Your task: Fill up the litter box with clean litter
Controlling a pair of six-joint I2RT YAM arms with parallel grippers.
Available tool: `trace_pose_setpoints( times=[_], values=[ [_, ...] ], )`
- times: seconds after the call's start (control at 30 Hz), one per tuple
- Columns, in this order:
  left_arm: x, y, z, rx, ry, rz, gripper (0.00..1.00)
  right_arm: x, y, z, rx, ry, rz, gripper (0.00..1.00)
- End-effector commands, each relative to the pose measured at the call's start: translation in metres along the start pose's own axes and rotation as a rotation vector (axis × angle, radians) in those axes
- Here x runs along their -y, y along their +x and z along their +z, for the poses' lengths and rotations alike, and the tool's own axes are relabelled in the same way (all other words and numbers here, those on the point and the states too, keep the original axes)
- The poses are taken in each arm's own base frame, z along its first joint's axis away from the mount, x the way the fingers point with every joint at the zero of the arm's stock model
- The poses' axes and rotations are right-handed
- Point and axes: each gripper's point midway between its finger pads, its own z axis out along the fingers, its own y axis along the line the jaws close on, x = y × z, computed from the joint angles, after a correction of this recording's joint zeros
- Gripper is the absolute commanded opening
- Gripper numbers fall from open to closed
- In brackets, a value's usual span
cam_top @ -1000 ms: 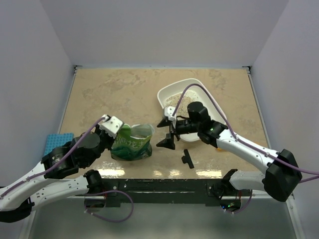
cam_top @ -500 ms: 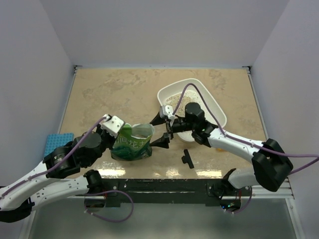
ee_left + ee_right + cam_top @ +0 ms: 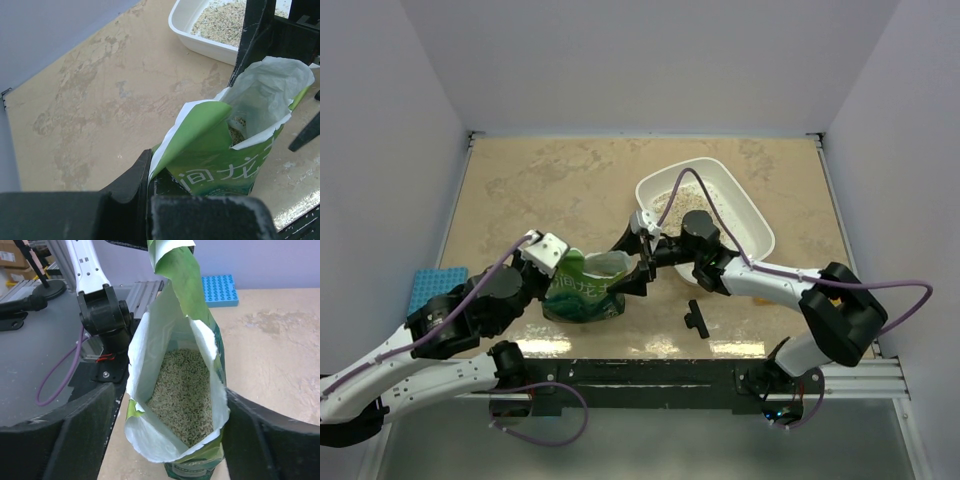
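Observation:
The white litter box (image 3: 752,212) sits at the back right with clean litter (image 3: 684,206) heaped in it; its near rim (image 3: 200,44) shows in the left wrist view. A crinkled green bag (image 3: 584,292) stands upright, its mouth open, with pale litter pellets (image 3: 185,385) inside. My left gripper (image 3: 546,256) is shut on the bag's left top flap (image 3: 197,127). My right gripper (image 3: 628,263) is open, its fingers (image 3: 75,435) on either side of the bag's mouth. The right finger touches the bag's side and the left one stands a little apart.
A small black T-shaped piece (image 3: 696,319) lies on the table near the front edge, right of the bag. A blue studded block (image 3: 432,285) lies at the left edge, behind my left arm. The black rail and arm bases run along the front.
My right gripper has moved left from beside the litter box to the bag's mouth, and its jaws have narrowed slightly around it. The left gripper and bag stayed put.

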Motion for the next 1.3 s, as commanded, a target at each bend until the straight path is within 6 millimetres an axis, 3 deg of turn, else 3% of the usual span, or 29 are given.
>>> trace_pose_setpoints(
  times=[0.0, 0.2, 0.3, 0.33, 0.37, 0.5, 0.57, 0.7, 0.73, 0.77, 0.83, 0.97, 1.03, 1.27],
  values=[
    [-0.023, -0.053, -0.014, 0.185, -0.067, -0.135, 0.0, -0.001, -0.012, 0.005, 0.034, -0.017, -0.014, 0.75],
    [-0.026, -0.054, -0.019, 0.198, -0.069, -0.152, 0.0, 0.002, -0.001, 0.004, 0.013, 0.002, 0.022, 0.51],
    [-0.028, -0.056, -0.021, 0.212, -0.068, -0.163, 0.0, 0.006, 0.004, 0.002, 0.011, 0.028, 0.031, 0.28],
    [-0.028, -0.057, -0.022, 0.216, -0.067, -0.166, 0.0, 0.008, 0.005, -0.001, 0.012, 0.039, 0.044, 0.07],
    [-0.028, -0.057, -0.023, 0.22, -0.061, -0.167, 0.0, 0.011, 0.003, -0.002, 0.021, 0.051, 0.045, 0.0],
    [-0.028, -0.062, -0.029, 0.249, -0.037, -0.183, 0.0, 0.017, 0.004, -0.02, 0.06, 0.104, 0.085, 0.0],
    [-0.027, -0.066, -0.034, 0.28, -0.012, -0.18, 0.2, 0.025, -0.001, -0.035, 0.081, 0.135, 0.084, 0.0],
    [-0.023, -0.074, -0.043, 0.329, 0.046, -0.162, 0.48, 0.036, 0.002, -0.065, 0.073, 0.213, 0.092, 0.0],
    [-0.021, -0.075, -0.044, 0.337, 0.062, -0.147, 0.59, 0.041, 0.001, -0.073, 0.068, 0.236, 0.086, 0.0],
    [-0.015, -0.076, -0.046, 0.352, 0.1, -0.135, 0.63, 0.041, 0.008, -0.077, 0.041, 0.25, 0.111, 0.0],
    [-0.011, -0.075, -0.044, 0.359, 0.116, -0.132, 0.71, 0.043, -0.003, -0.085, 0.047, 0.286, 0.08, 0.0],
    [-0.005, -0.076, -0.034, 0.341, 0.11, -0.15, 0.76, 0.047, -0.009, -0.097, 0.009, 0.349, 0.082, 0.0],
    [-0.002, -0.075, -0.027, 0.333, 0.101, -0.156, 0.82, 0.048, -0.022, -0.105, 0.027, 0.385, 0.061, 0.0],
    [0.032, -0.051, 0.013, 0.235, 0.128, -0.14, 0.92, 0.052, -0.033, -0.141, 0.028, 0.55, 0.084, 0.0]
  ],
)
